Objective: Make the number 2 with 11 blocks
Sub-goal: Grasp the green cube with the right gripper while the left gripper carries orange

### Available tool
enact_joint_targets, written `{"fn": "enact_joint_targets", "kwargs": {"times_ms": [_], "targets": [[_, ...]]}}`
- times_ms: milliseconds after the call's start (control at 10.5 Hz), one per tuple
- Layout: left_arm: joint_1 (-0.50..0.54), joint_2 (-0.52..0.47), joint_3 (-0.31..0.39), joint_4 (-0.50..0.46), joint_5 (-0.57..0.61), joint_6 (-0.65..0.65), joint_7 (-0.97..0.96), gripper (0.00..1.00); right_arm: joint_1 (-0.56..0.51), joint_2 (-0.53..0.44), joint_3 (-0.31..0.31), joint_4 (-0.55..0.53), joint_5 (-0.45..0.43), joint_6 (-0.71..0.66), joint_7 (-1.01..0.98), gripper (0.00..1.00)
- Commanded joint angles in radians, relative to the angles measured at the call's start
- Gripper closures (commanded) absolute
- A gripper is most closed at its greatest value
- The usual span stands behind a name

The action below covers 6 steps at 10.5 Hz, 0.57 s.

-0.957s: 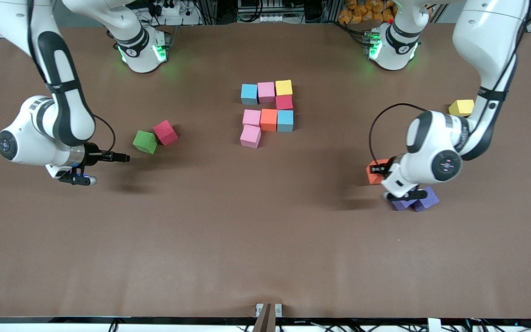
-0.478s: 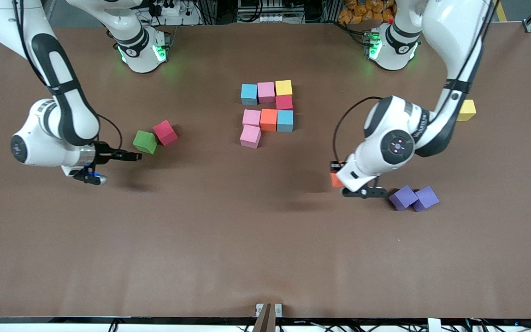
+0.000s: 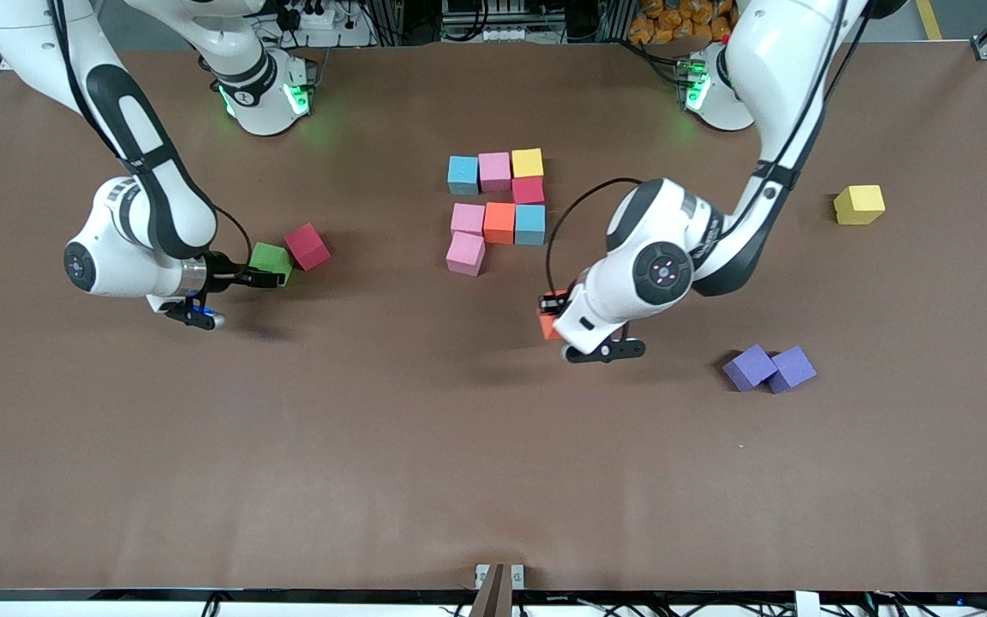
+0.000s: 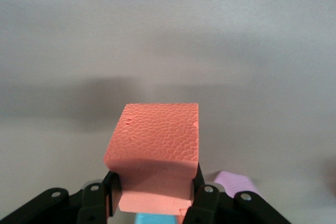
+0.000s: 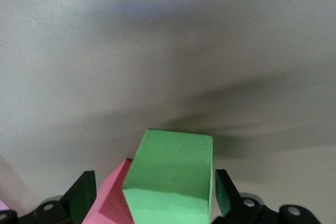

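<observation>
Blocks, foam cubes, listed from the right arm's end of the table to the left arm's.

- Right gripper (image 3: 264,278): low over the table, fingers spread wide on either side of the green block (image 3: 272,260), not pinching it; the right wrist view shows a gap at each finger.
- Red block (image 3: 308,246): tilted, touching the green block.
- Number 2 (image 3: 500,208), part built at the table's middle: a row of light blue, pink and yellow; a red cube under the yellow; then a row of pink, orange and light blue; a single pink block (image 3: 465,254) nearest the front camera, slightly askew.
- Left gripper (image 3: 552,315): in the air over bare table just beside the figure, pinching an orange block (image 4: 155,153).
- Two purple cubes (image 3: 769,368): touching, toward the left arm's end.
- Spare yellow block (image 3: 858,205): alone, well apart.
</observation>
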Motion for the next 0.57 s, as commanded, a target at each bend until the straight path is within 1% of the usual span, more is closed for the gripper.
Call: {"fn": "enact_joint_targets", "kwargs": {"times_ms": [0, 96, 191, 287, 383, 478], "targets": [[-0.020, 0.067, 0.014, 0.094, -0.114, 0.006, -0.118, 0.98, -0.028, -0.078, 0.024, -0.084, -0.022, 0.023, 0.027, 0.00], [-0.028, 0.071, 0.020, 0.096, -0.150, 0.025, -0.168, 0.98, -0.028, -0.079, 0.026, -0.105, -0.022, 0.044, 0.028, 0.00], [-0.045, 0.075, 0.032, 0.096, -0.211, 0.048, -0.240, 0.98, -0.028, -0.079, 0.026, -0.127, -0.020, 0.075, 0.028, 0.00], [-0.075, 0.077, 0.064, 0.095, -0.296, 0.077, -0.332, 0.98, -0.026, -0.078, 0.026, -0.133, -0.020, 0.084, 0.030, 0.00], [-0.127, 0.077, 0.111, 0.094, -0.369, 0.108, -0.427, 0.98, -0.025, -0.078, 0.026, -0.136, -0.020, 0.084, 0.030, 0.00], [-0.179, 0.083, 0.150, 0.094, -0.424, 0.137, -0.522, 0.98, -0.022, -0.076, 0.026, -0.144, -0.016, 0.084, 0.031, 0.02]]}}
